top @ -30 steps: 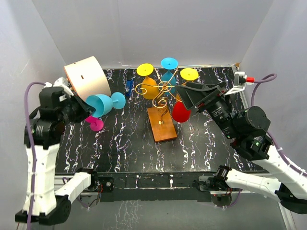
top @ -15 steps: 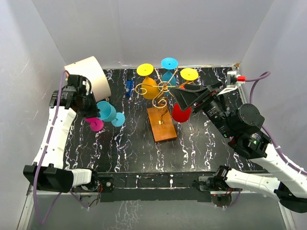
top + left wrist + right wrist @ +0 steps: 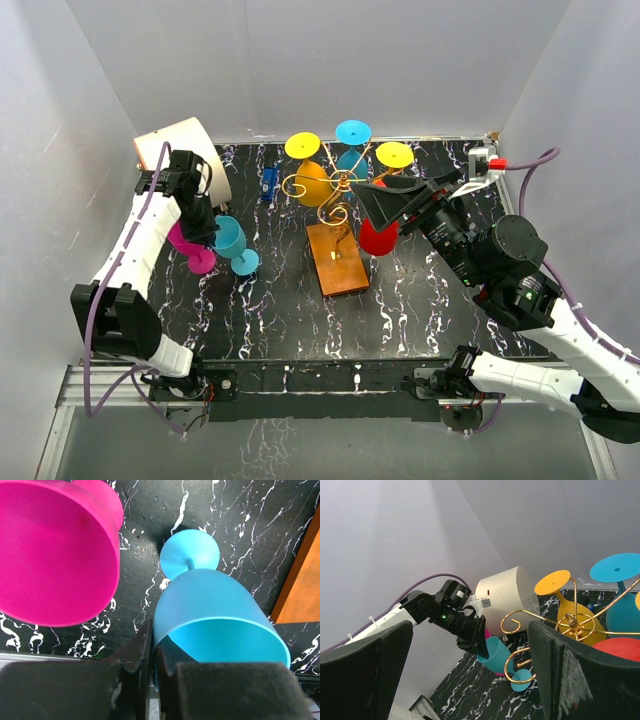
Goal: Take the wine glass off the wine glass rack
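The wine glass rack is a gold wire stand on an orange-brown wooden base at mid table. Hanging on it upside down are two yellow glasses, a blue glass and a red glass. A light-blue wine glass is off the rack at the left. My left gripper is shut on its rim, one finger inside the bowl. That glass tilts, its foot low over the table. My right gripper stands open beside the rack's right side, above the red glass.
A pink glass stands just left of the held glass, close to it. A white cylinder lies at the back left corner. A small blue object lies behind the rack's left side.
My left arm has swung the light-blue glass down and back toward the pink glass, from nearly sideways to foot-down. The right gripper has shifted only slightly.
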Robot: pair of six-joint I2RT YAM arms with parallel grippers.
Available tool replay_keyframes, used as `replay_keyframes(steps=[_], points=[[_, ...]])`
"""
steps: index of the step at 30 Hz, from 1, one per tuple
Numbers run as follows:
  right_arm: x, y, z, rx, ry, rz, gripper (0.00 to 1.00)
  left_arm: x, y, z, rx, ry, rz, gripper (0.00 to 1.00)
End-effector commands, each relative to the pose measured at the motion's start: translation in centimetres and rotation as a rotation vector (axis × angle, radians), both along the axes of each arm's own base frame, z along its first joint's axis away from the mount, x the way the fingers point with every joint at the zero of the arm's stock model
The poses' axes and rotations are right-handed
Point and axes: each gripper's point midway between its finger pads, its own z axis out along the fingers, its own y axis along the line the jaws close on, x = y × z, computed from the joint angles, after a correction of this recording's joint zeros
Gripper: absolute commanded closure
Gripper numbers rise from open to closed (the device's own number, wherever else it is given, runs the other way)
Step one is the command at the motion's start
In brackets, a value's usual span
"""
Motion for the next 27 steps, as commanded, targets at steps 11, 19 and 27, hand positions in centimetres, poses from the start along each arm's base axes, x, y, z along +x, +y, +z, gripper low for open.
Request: replay_keyframes(steps=[11,19,27], points=[[-0.5,-0.5,1.3,0.023,-0.036,0.004,0.02,1.9,-0.4,-2.0,0.069,0.027,-0.005,0.96],[-0.3,-0.2,1.0,0.016,-0.033,0.004,0.02,2.1,-0.7,-1.7,0.051,0.008,-0.012,0.76],[-0.5,0.2,1.0,0.017,-0.027,0.028,0.02,2.5,-1.3,0.8,0.016,-0.067,-0.023,0.61]])
